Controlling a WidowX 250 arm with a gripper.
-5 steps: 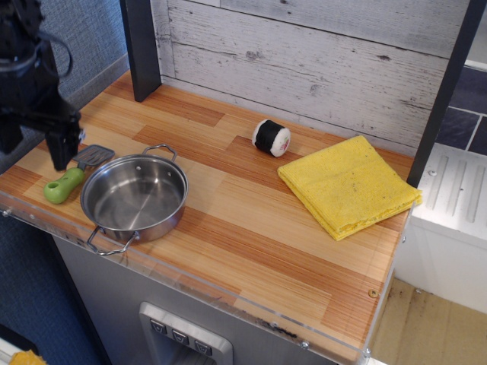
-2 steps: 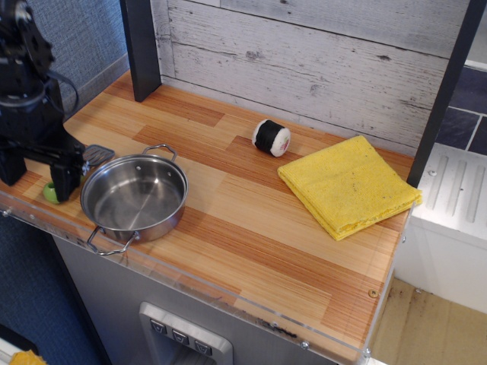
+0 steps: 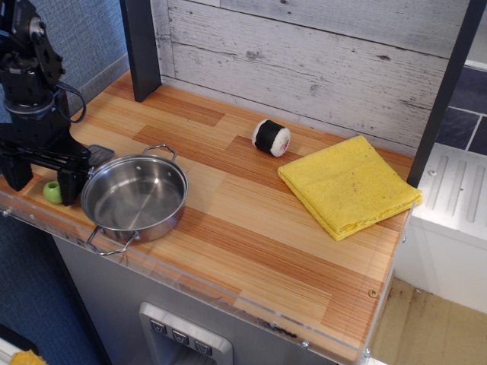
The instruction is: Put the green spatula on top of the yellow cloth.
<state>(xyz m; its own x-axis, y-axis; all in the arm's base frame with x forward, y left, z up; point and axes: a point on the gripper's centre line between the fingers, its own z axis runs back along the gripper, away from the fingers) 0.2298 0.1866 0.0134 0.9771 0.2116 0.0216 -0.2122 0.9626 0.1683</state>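
The step in hand looks like the grasp itself: closing on the spatula (image 3: 53, 191) at the left edge of the frame before any lift. To do it well, the pincer (image 3: 44, 182) should sit low enough that both fingers bracket the chunky green handle rather than the thin blade, and close squarely so the toy does not squirt out sideways. The pan (image 3: 134, 198) stands just to the right, its rim nearly against the right finger, so a straight vertical lift seems wiser than any sideways drag. After that, the carry must pass over the pan and the sushi roll (image 3: 272, 138) toward the cloth (image 3: 348, 184), which lies flat at the right of the counter (image 3: 251, 228), well apart from the spatula.

The pincer is spread, its two dark fingers (image 3: 72, 184) planted down at the counter with the round green handle end showing in the gap between them. Whether either finger already touches the handle cannot be told from this view. The grey blade peeks out just behind the right finger, beside the pan's handle. Nothing is lifted yet.
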